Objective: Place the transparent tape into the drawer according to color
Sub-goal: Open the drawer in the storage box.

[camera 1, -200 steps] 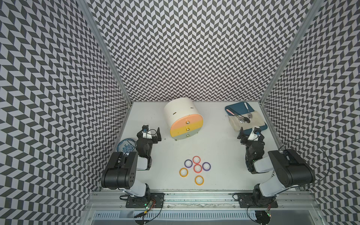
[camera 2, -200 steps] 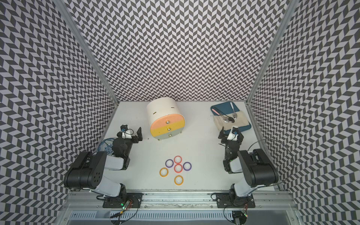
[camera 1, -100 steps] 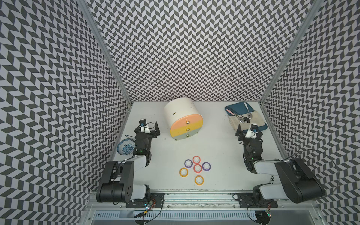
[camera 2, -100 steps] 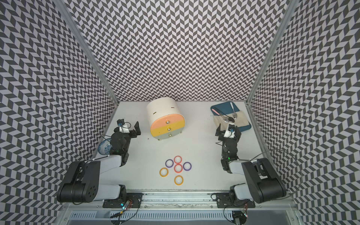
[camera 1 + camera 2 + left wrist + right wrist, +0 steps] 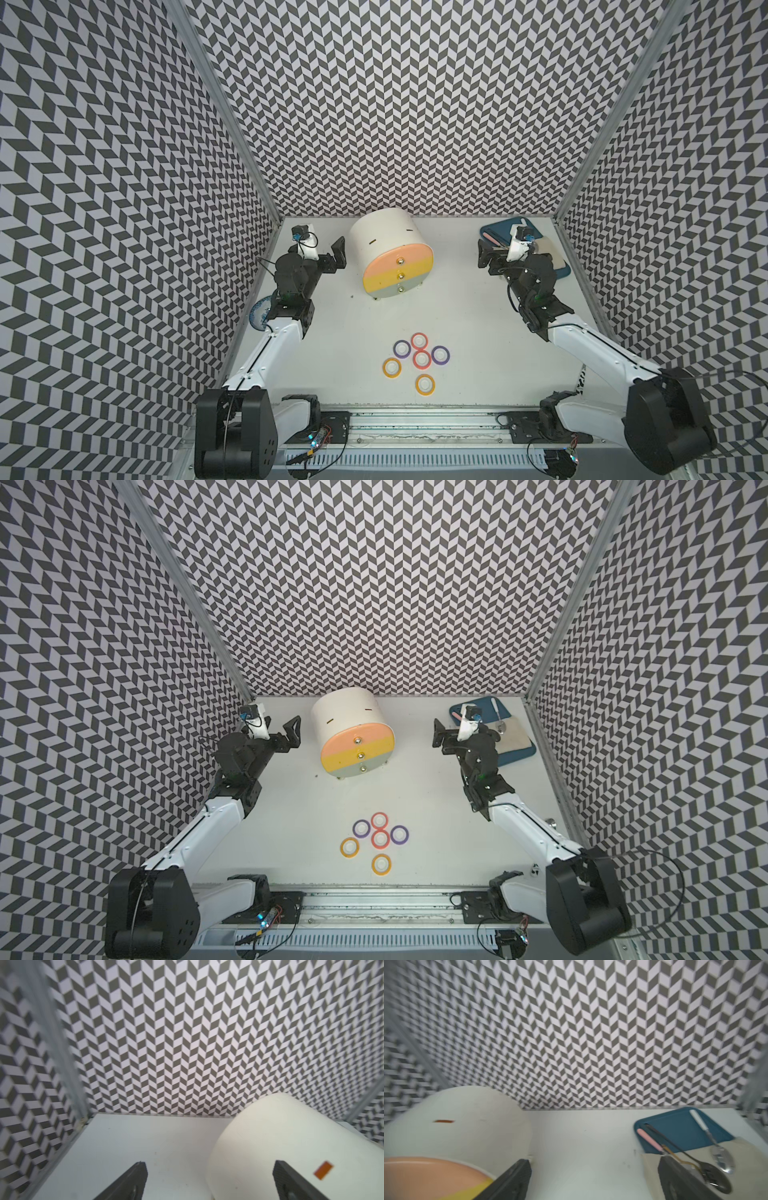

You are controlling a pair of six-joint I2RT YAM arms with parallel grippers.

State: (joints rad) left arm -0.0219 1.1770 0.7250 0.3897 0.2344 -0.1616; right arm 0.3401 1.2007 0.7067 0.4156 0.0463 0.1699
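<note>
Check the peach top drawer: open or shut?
Shut. The peach drawer sits flush with the yellow drawer and grey-green drawer below it; none juts out of the cabinet.

The right gripper (image 5: 593, 1167) holds its two dark fingers (image 5: 512, 1182) wide apart, with only white bench (image 5: 581, 1142) between them. One finger overlaps the cream cabinet (image 5: 467, 1126), where the peach drawer (image 5: 425, 1176) and a strip of the yellow drawer (image 5: 475, 1190) are visible. Well apart from the cabinet lies a blue tray (image 5: 679, 1128). It carries a beige cloth (image 5: 749, 1157), a white-handled spoon (image 5: 716, 1147) and a black spoon (image 5: 708, 1169).
</note>
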